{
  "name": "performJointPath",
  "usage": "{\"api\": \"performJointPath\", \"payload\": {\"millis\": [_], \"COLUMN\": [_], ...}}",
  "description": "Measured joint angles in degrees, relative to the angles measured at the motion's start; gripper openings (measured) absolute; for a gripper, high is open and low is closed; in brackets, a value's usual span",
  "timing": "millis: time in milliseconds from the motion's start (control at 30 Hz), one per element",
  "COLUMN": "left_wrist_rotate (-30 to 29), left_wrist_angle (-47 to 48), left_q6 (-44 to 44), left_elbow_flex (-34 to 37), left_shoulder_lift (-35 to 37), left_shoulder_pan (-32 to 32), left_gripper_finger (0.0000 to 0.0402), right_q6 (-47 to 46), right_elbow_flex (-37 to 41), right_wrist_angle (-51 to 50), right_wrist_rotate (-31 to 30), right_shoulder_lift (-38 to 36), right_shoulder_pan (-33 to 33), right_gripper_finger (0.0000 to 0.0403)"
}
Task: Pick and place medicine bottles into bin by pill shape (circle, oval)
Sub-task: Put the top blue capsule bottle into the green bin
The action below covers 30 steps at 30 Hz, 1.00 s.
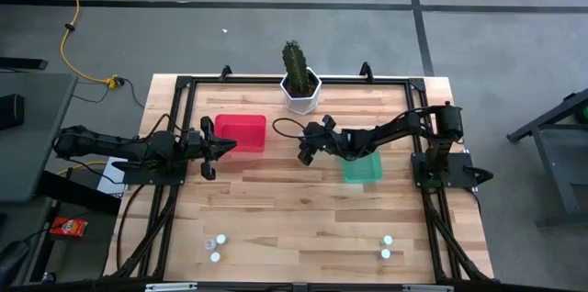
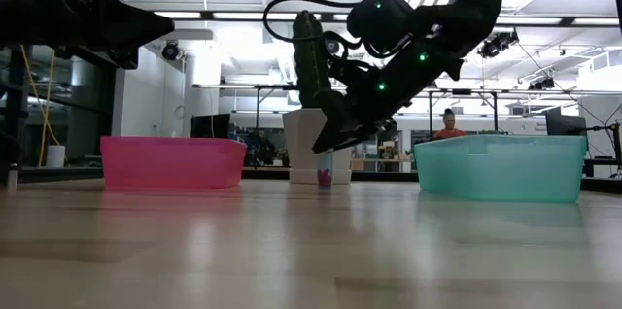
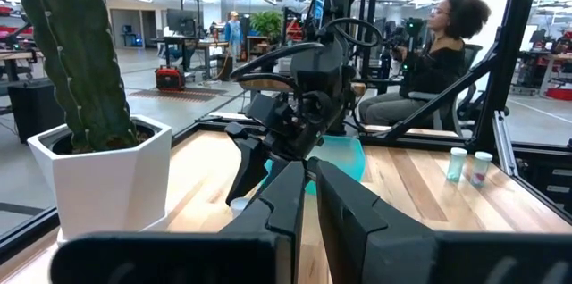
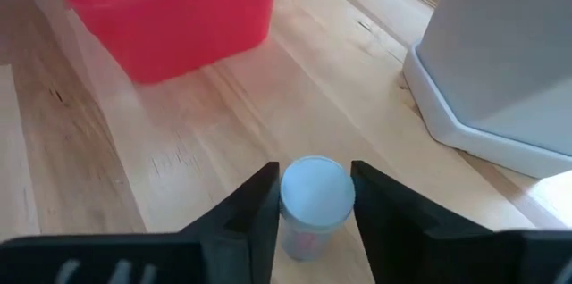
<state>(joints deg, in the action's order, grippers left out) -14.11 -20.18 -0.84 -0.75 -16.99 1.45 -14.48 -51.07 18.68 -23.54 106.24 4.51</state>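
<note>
Straddling a white-capped medicine bottle (image 4: pixel 312 196) just in front of the cactus pot (image 4: pixel 500 70), right gripper (image 4: pixel 312 208) fingers sit narrow, not clamped; bottle could be tipped if closure is off-centre. Left gripper (image 1: pixel 220 146), nearly closed, is parked beside the red bin (image 1: pixel 242 132).

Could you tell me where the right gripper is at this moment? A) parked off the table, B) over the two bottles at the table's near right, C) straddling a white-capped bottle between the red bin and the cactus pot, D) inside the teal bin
C: the right gripper has a finger on each side of the white-capped bottle, with the red bin and the cactus pot to either side.
</note>
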Motion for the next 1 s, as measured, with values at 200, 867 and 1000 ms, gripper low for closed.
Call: {"api": "performJointPath", "payload": {"millis": [200,867,1000], "left_wrist_rotate": [0.0,-0.2,-0.22], "left_wrist_angle": [0.1,2.36,2.34], "left_q6": [0.0,-0.48,-0.48], "left_elbow_flex": [0.01,0.02,0.02], "left_shoulder_lift": [0.01,0.02,0.02], "left_shoulder_pan": [0.02,0.02,0.02], "left_gripper_finger": [0.0024,0.0024,0.0024], "right_q6": [1.87,-15.15,-20.64], "right_elbow_flex": [0.0,14.8,17.91], "right_wrist_angle": [-0.03,-32.45,-37.92], "right_wrist_rotate": [-0.05,-24.68,-23.92], "right_shoulder_lift": [-0.08,-36.5,-43.98], "right_shoulder_pan": [-0.06,-18.43,-19.96], "right_gripper_finger": [0.0095,0.0105,0.0105]}}
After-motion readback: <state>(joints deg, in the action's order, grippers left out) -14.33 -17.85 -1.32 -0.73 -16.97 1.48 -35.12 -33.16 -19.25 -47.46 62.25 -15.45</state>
